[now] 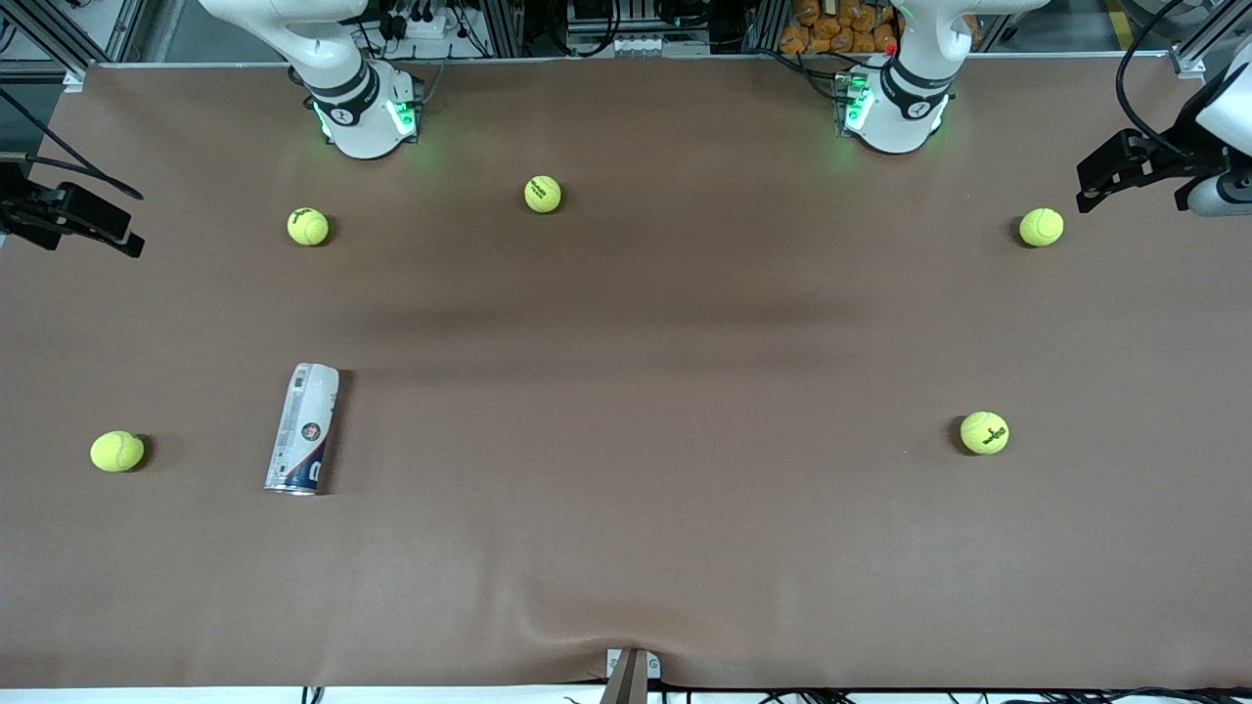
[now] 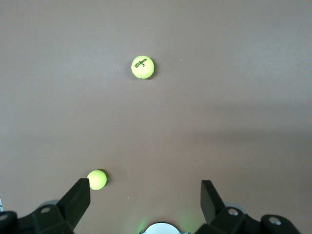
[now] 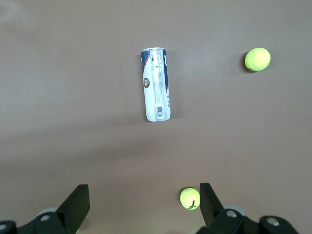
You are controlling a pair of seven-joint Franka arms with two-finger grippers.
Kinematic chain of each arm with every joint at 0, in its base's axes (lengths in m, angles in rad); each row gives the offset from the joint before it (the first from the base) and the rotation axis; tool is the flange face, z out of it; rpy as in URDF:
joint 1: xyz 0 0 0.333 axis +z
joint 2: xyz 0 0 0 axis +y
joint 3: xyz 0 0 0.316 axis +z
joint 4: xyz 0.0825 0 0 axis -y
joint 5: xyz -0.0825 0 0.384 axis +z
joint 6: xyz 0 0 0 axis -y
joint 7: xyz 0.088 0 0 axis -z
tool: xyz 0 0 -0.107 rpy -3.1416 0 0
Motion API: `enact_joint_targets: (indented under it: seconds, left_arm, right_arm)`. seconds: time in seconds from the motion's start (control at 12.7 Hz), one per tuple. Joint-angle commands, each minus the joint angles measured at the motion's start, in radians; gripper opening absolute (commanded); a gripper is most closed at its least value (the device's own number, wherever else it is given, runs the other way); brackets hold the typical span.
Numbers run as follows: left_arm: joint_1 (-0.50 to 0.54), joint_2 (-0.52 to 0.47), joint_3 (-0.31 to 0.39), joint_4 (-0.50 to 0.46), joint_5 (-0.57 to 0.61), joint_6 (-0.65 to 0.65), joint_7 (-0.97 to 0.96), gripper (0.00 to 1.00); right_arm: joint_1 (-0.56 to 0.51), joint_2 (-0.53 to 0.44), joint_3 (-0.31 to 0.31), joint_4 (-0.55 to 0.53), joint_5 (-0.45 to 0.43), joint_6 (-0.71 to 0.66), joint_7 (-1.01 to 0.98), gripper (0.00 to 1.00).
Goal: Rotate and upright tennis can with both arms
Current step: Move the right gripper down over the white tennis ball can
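In the lower left of the front frame, the tennis can (image 1: 302,428) lay on its side on the brown table (image 1: 646,391), beside a tennis ball (image 1: 117,451). We held our left gripper (image 2: 145,196) and right gripper (image 3: 144,199) high above the table, fingers spread apart, both arms waiting.

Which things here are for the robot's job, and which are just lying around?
For the job: tennis can, lying on its side; left pincer and right pincer, both open.

Just lying about: five tennis balls, like the one beside the can.
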Motion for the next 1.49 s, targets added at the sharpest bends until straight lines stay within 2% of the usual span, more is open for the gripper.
enact_joint_targets:
  seconds: [0.0,0.31,0.79,1.26,1.41]
  left_arm:
    - [0.006,0.007,-0.002,0.022,0.002,-0.002,0.019,1.0]
    - [0.007,0.019,0.001,0.055,0.002,-0.002,0.017,1.0]
    - [0.007,0.023,0.003,0.048,0.002,-0.011,0.014,1.0]
    - [0.03,0.027,0.006,0.045,0.003,-0.047,0.014,1.0]
    - [0.03,0.027,0.006,0.048,0.008,-0.047,0.008,1.0]
  right_arm:
    - [0.0,0.016,0.0,0.031,0.014,-0.01,0.017,1.0]
    - [0.0,0.016,0.0,0.031,0.014,-0.012,0.017,1.0]
    - [0.012,0.038,0.001,0.03,0.016,-0.035,0.02,1.0]
    - [0.151,0.226,0.0,0.031,0.01,-0.098,0.023,1.0]
    - [0.168,0.275,0.0,0.031,0.013,-0.095,0.023,1.0]
